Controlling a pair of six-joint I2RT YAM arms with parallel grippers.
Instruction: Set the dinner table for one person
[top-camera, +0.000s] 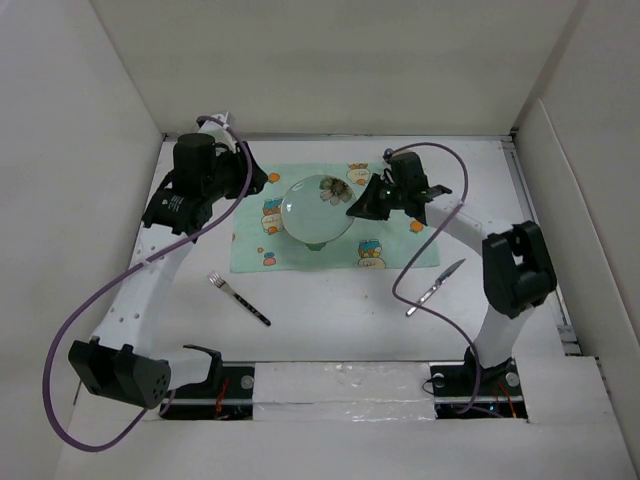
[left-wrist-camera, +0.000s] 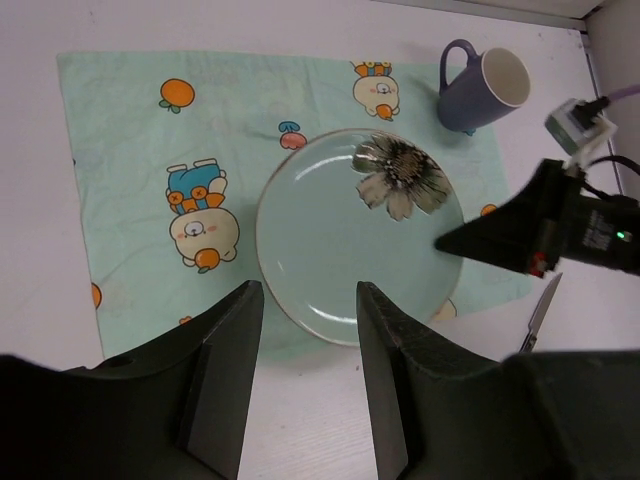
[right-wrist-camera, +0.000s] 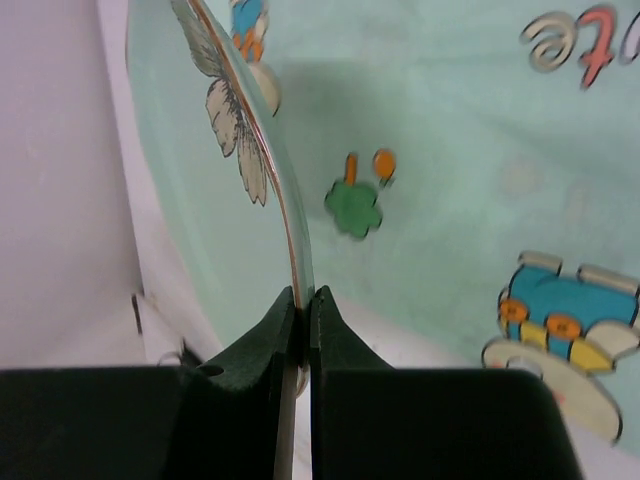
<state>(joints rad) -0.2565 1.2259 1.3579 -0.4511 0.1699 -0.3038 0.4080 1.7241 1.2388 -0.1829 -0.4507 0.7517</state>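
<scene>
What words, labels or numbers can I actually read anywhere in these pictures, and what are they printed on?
On the placemat: coloured cartoon letters, turned and cut off by the picture's edge; roughly "ote", not certain.
On the left arm: a white label, too small to read.
On the plate and mug: no writing visible.

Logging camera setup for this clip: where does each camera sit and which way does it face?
Top external: above and behind the bases, facing down on the dinner table; left arm and right arm show.
Left wrist: on the left arm, looking down at plate, placemat and mug; its open left pincer at the bottom, the right pincer at right.
Right wrist: looks along the right pincer, shut on the plate's rim.
Shared: all three show plate and placemat.
</scene>
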